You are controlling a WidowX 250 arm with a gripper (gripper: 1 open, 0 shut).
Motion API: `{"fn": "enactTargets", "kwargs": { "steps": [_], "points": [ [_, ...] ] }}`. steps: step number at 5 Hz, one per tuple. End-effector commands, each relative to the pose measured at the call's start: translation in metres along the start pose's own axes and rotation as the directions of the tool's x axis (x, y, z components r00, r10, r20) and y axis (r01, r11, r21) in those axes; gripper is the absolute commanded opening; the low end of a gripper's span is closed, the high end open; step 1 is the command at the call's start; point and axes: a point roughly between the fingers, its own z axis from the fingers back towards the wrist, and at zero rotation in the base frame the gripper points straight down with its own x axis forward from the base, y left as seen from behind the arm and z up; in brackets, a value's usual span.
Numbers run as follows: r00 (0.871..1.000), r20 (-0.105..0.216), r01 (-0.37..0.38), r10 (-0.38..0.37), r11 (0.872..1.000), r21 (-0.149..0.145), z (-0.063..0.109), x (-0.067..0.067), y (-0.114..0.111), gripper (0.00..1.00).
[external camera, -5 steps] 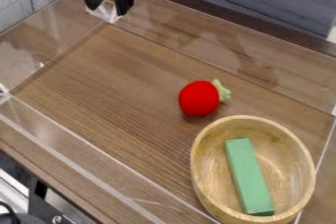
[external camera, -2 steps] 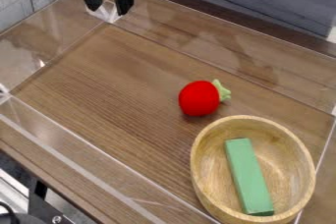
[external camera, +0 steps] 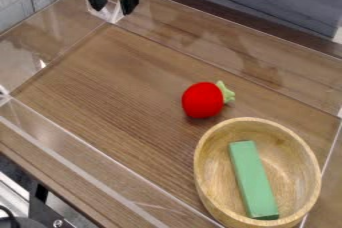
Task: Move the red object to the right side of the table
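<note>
The red object (external camera: 203, 100) is a small round toy fruit with a green stub on its right side. It rests on the brown wood-grain table (external camera: 120, 82), right of centre, just above the wooden bowl. My gripper (external camera: 111, 8) hangs at the far top left, well away from the fruit. Its dark fingers point down with a gap between them, and they hold nothing.
A round light wooden bowl (external camera: 214, 188) sits at the bottom right with a green rectangular block (external camera: 251, 179) lying in it. Low clear acrylic walls (external camera: 54, 122) border the tabletop. A grey plank wall runs behind.
The gripper has shifted very slightly to the right. The fruit, bowl and block have not moved.
</note>
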Motion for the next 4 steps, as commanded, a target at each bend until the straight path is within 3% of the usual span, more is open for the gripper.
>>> {"fn": "enactTargets", "kwargs": {
  "steps": [1,4],
  "points": [
    [0.998,0.059,-0.001,0.001,1.0,0.009,0.015,0.008,0.003,1.0],
    [0.996,0.077,-0.039,0.037,0.999,0.023,0.006,0.031,0.019,1.0]
  ]
}}
